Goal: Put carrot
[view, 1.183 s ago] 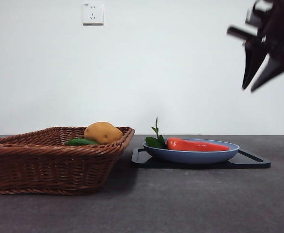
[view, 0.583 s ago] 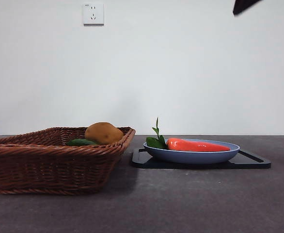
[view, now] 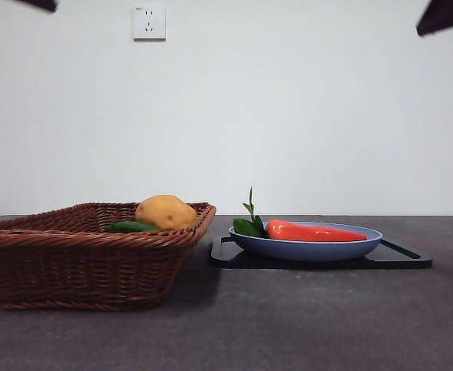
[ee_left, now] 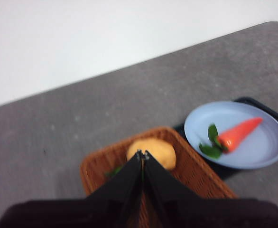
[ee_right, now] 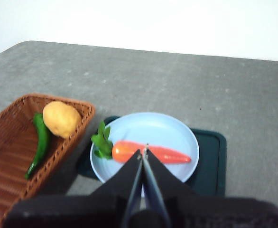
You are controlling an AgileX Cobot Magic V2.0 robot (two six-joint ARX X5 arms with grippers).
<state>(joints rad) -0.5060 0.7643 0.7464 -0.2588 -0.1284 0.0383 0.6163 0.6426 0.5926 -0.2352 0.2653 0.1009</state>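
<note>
One carrot point(view: 315, 230) lying on blue plate point(view: 308, 249) atop dark tray point(view: 404, 255), beside basket point(view: 80, 259). Both grippers, left gripper point(ee_left: 142, 155) and right gripper point(ee_right: 143, 154), pressed closed, empty, raised above table point(view: 288, 325). No readable writing anywhere.

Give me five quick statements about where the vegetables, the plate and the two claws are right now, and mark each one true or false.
1. The carrot lies on the blue plate. True.
2. The potato sits on the plate beside the carrot. False: it is in the wicker basket.
3. The plate rests on a dark tray. True.
4. The right claw grips the carrot. False: it is shut on nothing, raised above the plate.
5. The green vegetable lies on the bare table. False: it is in the basket, next to the potato.
</note>
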